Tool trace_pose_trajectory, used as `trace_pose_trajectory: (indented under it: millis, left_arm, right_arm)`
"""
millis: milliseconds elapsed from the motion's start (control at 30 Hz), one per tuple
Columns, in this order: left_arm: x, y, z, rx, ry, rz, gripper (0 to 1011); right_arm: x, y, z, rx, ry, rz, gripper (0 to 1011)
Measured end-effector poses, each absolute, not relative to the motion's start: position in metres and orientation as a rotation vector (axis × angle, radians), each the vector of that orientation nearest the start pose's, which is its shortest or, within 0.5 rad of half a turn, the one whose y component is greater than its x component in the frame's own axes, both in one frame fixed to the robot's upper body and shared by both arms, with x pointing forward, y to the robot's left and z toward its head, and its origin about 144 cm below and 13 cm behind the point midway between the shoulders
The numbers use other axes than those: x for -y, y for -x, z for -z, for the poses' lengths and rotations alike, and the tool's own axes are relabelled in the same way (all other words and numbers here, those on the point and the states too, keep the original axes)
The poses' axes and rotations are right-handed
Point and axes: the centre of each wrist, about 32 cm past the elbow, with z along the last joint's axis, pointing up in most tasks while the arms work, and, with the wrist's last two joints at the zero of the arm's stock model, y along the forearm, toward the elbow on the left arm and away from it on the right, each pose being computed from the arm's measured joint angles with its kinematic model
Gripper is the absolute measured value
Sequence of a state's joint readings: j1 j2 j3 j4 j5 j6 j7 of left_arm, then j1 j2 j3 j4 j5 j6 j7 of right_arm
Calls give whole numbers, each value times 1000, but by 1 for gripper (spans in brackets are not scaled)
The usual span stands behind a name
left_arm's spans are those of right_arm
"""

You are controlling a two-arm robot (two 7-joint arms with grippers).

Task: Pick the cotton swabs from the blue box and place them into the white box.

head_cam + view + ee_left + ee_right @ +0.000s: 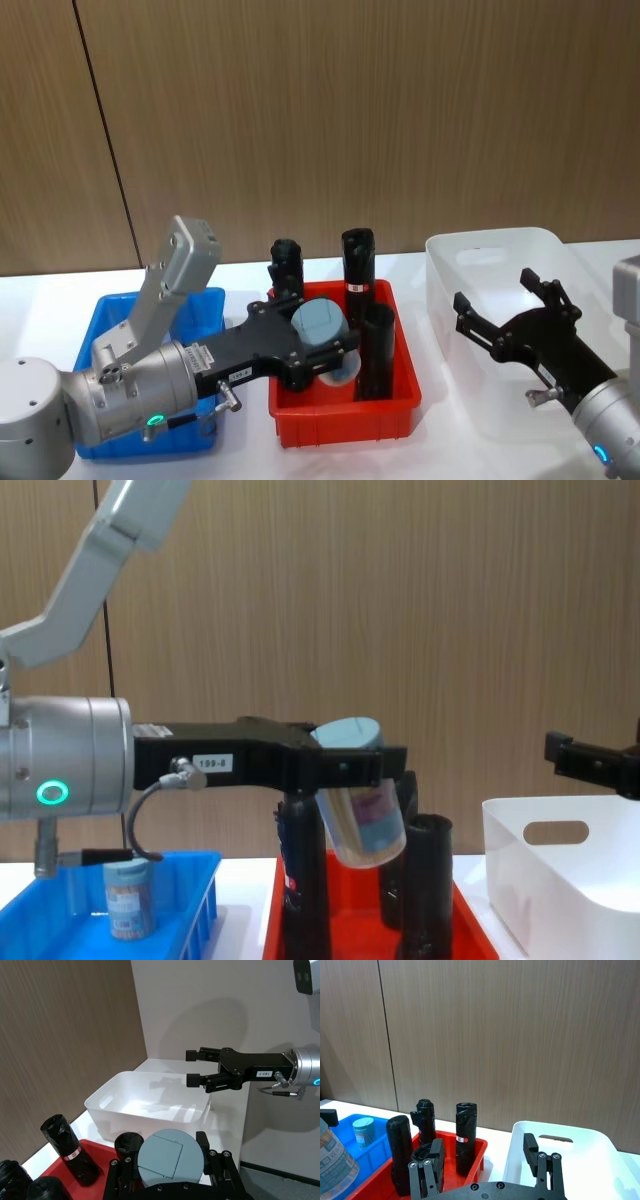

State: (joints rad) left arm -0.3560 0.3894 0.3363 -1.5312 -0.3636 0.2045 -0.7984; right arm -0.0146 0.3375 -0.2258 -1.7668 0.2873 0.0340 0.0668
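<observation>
My left gripper (325, 352) is shut on a cotton swabs jar (318, 322) with a pale blue lid and holds it tilted in the air above the red tray (340, 420). The chest view shows that jar (362, 820) hanging clear of the tray floor. A second cotton swabs jar (128, 898) stands upright in the blue box (190, 900) on the left, and it is the jar (363, 1131) in the right wrist view. The white box (490, 240) sits at the right. My right gripper (493, 290) hovers open over it with nothing between its fingers.
Four tall black cylinders (357, 260) stand in the red tray, which lies between the blue box (110, 310) and the white box. One of them (425, 880) rises close beside the held jar. A wood-panelled wall runs behind the white table.
</observation>
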Motion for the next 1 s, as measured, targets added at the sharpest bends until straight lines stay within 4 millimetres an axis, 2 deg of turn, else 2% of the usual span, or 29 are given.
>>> trace_pose_trajectory:
  millis: [633, 1000]
  left_arm:
    - [-256, -530, -1237, 35, -119, -515, 669]
    - [-258, -529, -1237, 35, -120, -519, 669]
  right_arm:
    - [237, -443, -1189, 75, -26, 1229, 1002]
    - [241, -444, -1191, 80, -8, 1167, 1002]
